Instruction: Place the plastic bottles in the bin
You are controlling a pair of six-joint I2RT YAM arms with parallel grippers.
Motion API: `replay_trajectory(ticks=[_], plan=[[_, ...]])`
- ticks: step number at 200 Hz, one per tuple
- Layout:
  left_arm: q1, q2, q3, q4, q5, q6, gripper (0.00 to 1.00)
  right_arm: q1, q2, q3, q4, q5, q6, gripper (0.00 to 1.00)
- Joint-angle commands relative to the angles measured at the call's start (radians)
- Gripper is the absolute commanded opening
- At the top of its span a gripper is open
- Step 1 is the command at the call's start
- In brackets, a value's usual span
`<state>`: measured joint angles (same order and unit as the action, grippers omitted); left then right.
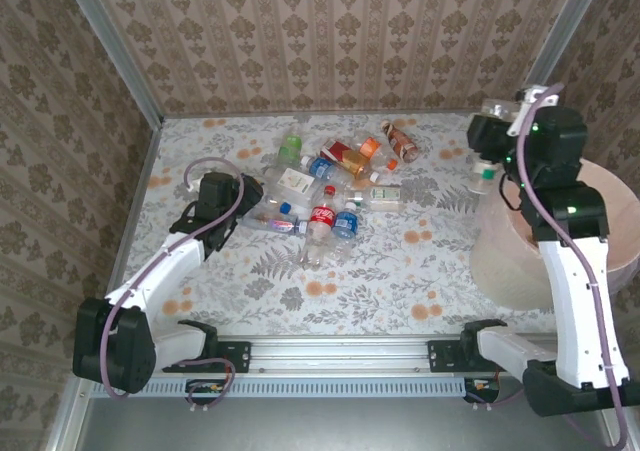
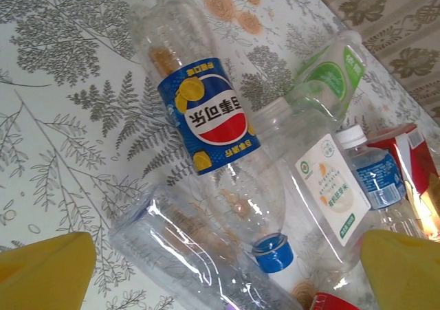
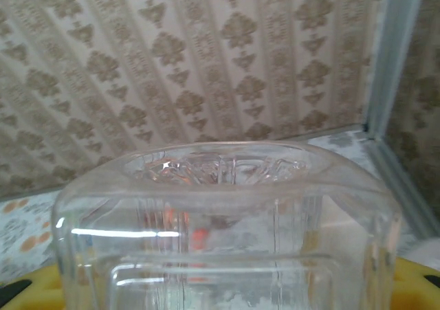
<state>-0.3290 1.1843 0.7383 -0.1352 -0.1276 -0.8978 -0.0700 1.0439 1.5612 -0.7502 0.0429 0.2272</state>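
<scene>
Clear plastic marks the bottle (image 3: pixel 220 207) clamped in the right tool (image 3: pixel 220 289), its ridged base toward the wrist camera and yellow fingers (image 3: pixel 412 286) at either side. From above, that tool is raised beside the left rim of the pale bin (image 1: pixel 520 261), with the bottle's green cap hanging downward. I cannot tell whether the bottle is over the opening. The other bottles (image 1: pixel 330 186) lie in a loose heap on the flowered counter (image 1: pixel 420 261), toward the far wall, a red-labelled cola bottle (image 1: pixel 322 216) at the heap's near edge. The left tool (image 2: pixel 220 275) is low at the heap's left side, its fingers spread wide apart and holding nothing. Between them lie a blue-labelled bottle (image 2: pixel 206 117) with a blue cap, a clear bottle (image 2: pixel 185 255) touching it, and a white-labelled bottle (image 2: pixel 330 193).
</scene>
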Motion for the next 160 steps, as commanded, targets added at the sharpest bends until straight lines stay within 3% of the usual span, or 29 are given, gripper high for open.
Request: replay_trajectory(ticks=[1, 40, 82, 160], plan=[[0.000, -0.003, 0.037, 0.074, 0.055, 0.050, 1.00, -0.094, -0.018, 0.069, -0.113, -0.023, -0.031, 0.46], [-0.049, 0.017, 0.087, 0.132, 0.106, 0.144, 1.00, -0.232, 0.010, 0.082, -0.254, 0.079, -0.056, 0.46], [-0.076, 0.041, 0.127, 0.135, 0.109, 0.174, 1.00, -0.312, 0.023, -0.007, -0.323, 0.111, -0.064, 0.46], [-0.087, 0.083, 0.199, 0.096, 0.119, 0.179, 1.00, -0.415, 0.049, -0.152, -0.377, 0.495, -0.115, 0.49]])
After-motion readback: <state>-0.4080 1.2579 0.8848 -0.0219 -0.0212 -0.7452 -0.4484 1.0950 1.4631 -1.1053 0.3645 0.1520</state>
